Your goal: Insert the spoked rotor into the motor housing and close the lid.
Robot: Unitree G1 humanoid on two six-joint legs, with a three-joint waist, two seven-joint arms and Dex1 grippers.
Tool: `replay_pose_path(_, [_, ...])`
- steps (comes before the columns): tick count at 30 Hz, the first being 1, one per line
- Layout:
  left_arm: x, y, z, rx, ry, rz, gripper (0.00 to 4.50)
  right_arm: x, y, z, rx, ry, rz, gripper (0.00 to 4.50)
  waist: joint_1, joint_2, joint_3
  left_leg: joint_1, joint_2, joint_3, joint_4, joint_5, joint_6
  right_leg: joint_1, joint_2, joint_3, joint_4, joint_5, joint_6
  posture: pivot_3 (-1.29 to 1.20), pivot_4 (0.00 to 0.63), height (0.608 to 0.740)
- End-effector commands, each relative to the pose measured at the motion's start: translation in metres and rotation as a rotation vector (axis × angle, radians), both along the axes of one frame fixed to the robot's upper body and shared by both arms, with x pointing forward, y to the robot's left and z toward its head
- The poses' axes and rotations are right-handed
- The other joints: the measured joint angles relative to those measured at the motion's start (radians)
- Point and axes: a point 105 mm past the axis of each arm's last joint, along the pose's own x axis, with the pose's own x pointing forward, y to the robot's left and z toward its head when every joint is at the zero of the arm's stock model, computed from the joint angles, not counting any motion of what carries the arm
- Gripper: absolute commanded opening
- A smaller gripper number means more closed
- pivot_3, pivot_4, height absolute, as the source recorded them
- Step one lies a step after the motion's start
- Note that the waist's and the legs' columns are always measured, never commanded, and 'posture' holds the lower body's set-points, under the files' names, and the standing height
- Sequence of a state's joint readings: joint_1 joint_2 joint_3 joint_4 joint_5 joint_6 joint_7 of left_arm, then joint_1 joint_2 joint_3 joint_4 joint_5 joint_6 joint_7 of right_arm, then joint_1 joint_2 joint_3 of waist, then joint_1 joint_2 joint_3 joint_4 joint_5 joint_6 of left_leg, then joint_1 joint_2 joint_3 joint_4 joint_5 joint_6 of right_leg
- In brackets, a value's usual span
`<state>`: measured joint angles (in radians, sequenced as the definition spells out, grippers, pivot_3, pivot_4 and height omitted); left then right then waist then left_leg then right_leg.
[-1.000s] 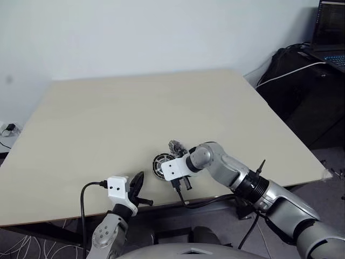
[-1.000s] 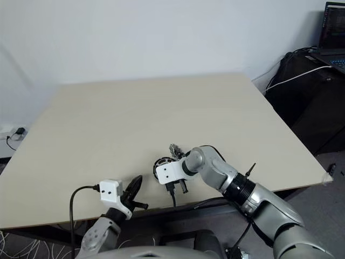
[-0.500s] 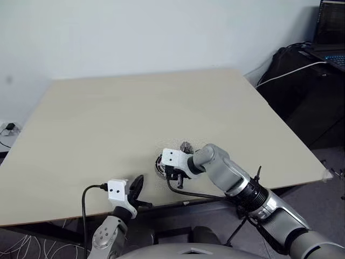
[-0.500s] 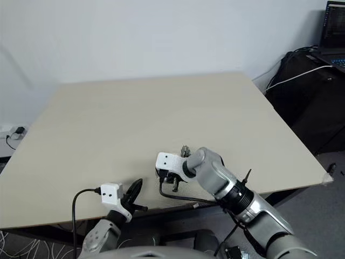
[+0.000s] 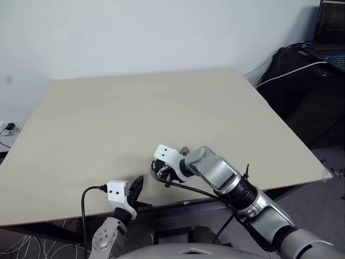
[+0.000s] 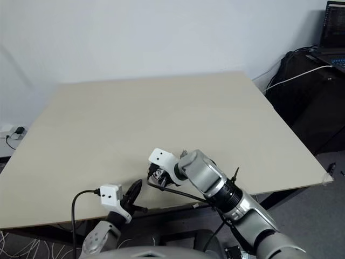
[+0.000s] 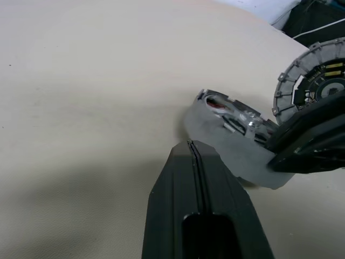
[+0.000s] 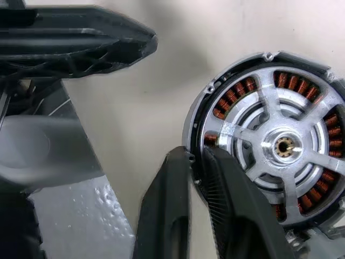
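Housing (image 8: 269, 145): round silver spokes, copper-brown coils

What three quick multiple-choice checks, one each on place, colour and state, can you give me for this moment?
1. Where on the flat beige table is the small round metal motor housing?
A. By the far edge
B. Close to the near edge
C. At the left corner

2. What colour are the coil windings ringing its silver centre?
A. Copper-brown
B. Blue
C. Green

3. How are the two black fingers of the left gripper?
A. Wide apart
B. Clamped on a lid
C. Shut together, empty

Answers:
1 B: the head views show it near the table's near edge.
2 A: the right wrist view shows copper-brown coils.
3 C: the left wrist view shows the fingers meeting at a thin seam, with nothing between them.
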<state>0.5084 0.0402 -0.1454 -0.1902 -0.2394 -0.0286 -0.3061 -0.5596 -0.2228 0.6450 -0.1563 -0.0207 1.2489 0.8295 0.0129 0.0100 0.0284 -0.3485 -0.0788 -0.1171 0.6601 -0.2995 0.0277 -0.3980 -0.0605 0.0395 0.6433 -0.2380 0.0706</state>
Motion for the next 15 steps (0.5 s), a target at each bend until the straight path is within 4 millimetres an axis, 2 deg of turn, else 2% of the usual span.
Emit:
replay_pose_path(1, [0.002, 0.000, 0.005, -0.010, -0.030, 0.005, 0.00, 0.006, 0.012, 0.018, 0.065, -0.062, 0.019, 1.68, 0.000, 0.000, 0.000, 0.000, 0.000, 0.000, 0.000, 0.000, 0.000, 0.000, 0.000, 0.000, 0.000, 0.000, 0.000, 0.00, 0.000, 0.740])
replay_pose_path(6, [0.002, 0.000, 0.006, -0.012, -0.029, 0.005, 0.00, 0.002, 0.030, 0.038, 0.177, -0.061, 0.043, 3.29, -0.001, 0.000, 0.000, 0.000, 0.000, 0.000, 0.000, 0.000, 0.000, 0.000, 0.001, 0.000, 0.000, 0.000, 0.000, 0.00, 0.000, 0.740])
replay_pose_path(11, [0.003, -0.001, 0.007, -0.013, -0.028, 0.000, 0.00, 0.008, 0.049, 0.069, 0.363, -0.079, -0.014, 3.29, -0.003, 0.000, 0.000, 0.000, 0.000, 0.000, 0.000, 0.000, 0.000, 0.000, 0.001, 0.000, 0.000, 0.000, 0.000, 0.00, 0.000, 0.740])
replay_pose_path(15, [0.003, -0.002, 0.008, -0.014, -0.030, -0.005, 0.00, 0.029, 0.052, 0.091, 0.479, -0.199, -0.132, 2.37, -0.003, 0.001, 0.000, 0.000, 0.000, 0.000, 0.000, 0.000, 0.000, 0.000, 0.001, 0.000, 0.000, 0.000, 0.000, 0.00, 0.000, 0.740])
